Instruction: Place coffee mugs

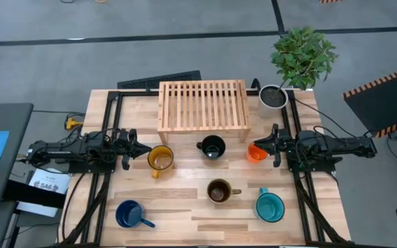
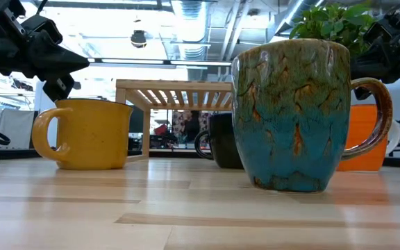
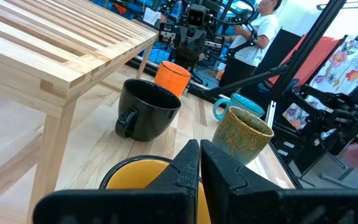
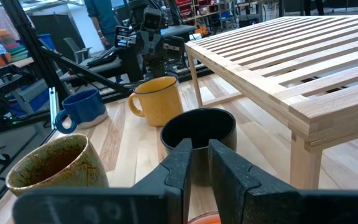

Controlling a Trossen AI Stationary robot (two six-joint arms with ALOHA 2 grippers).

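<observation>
Six mugs stand upright on their bases on the wooden table. My left gripper hovers shut just above the yellow mug, over its rim; in the low view it hangs by the yellow mug. My right gripper is over the orange mug with a narrow gap between its fingers. The black mug stands between the two grippers. The brown mug, the teal mug and the dark blue mug stand nearer the table's near edge. My right gripper comes at the orange mug level from the table's right side, over its right-hand rim, which shows orange low between the fingers. The fingers themselves hover above the mug. The orange mug appears to stand on the table.
A slatted wooden rack stands on the far half of the table, just behind the black mug. A white plant pot sits at the far right corner. Bare wood lies between the mugs. A person stands beyond the table in the wrist view.
</observation>
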